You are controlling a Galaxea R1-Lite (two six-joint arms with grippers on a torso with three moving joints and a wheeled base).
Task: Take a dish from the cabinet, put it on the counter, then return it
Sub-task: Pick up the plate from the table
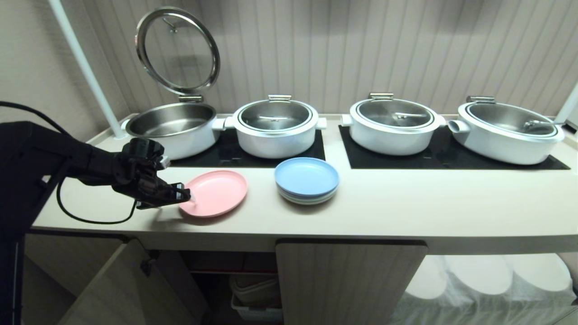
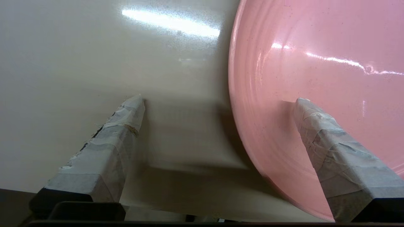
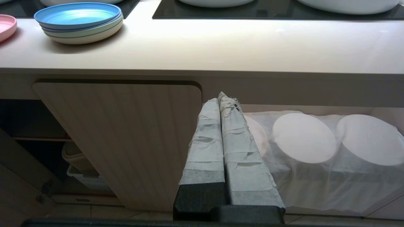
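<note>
Plate [image 1: 216,192] sat flat on the desk [image 1: 406,203], in front of the left cooktop panel and just beside the blue-topped stack [image 1: 306,180]. I had the left pincer [image 1: 183,195] right at its near-left rim, reaching in low and steeply downward from the left side. Pink dish lay straight ahead of the tips, toward the middle of the desk, so this arm was plainly the nearer one. Being round, the plate had no long axis to line up with; what mattered was the rim, and I read the jaws as straddling it.

In the left wrist view the pincer [image 2: 217,104] stood spread wide: one taped finger [image 2: 331,148] hung over the pink inner slope, the other finger [image 2: 107,148] over bare desk outside the edge. I couldn't tell whether either pad touched anything. Nothing was gripped; the plate rested on its own.

My right pincer [image 3: 221,101] was parked low in front of the cabinet [image 3: 126,138], fingers pressed together on nothing, well apart from the plate.

Below, the left cabinet door [image 1: 117,289] hung open. My judgement: placing was done, and the return leg called for closing on that rim.
</note>
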